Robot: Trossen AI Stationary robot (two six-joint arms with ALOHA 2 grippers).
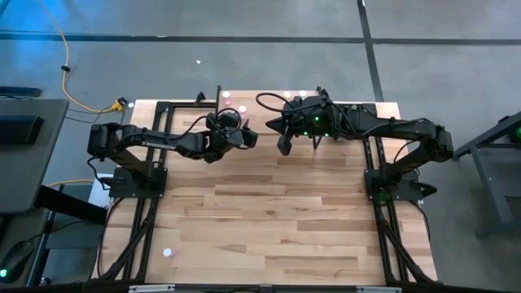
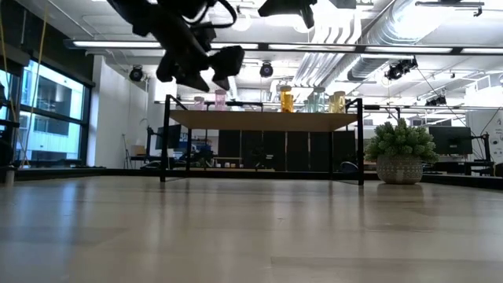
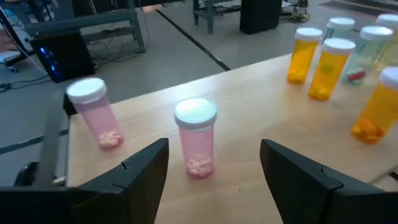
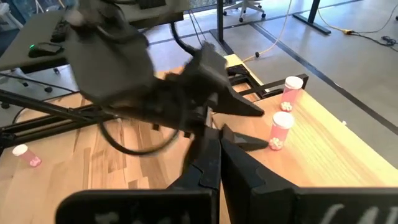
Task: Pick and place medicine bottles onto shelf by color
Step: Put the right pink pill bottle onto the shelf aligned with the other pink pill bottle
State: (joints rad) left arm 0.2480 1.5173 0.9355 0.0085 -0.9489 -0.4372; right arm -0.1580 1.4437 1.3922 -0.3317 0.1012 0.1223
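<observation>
- Standing upright on the shelf [image 3: 249, 93]: 1 pink medicine bottle [image 3: 196, 138], centred just ahead of the left gripper [image 3: 214, 177], fingers spread, untouched.
- Right gripper [image 4: 219, 163]: pressed together, empty, farther off.

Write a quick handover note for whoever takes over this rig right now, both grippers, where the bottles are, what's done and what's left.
Left gripper: open above the shelf, a pink bottle standing free just ahead of its fingers.
Right gripper: shut, empty, hovering over the shelf.
Done: two pink bottles stand at one end of the shelf, second pink one; orange bottles grouped farther along.
Left: at least one pink bottle still lies on the table. The views show no other bottles on the table.
</observation>
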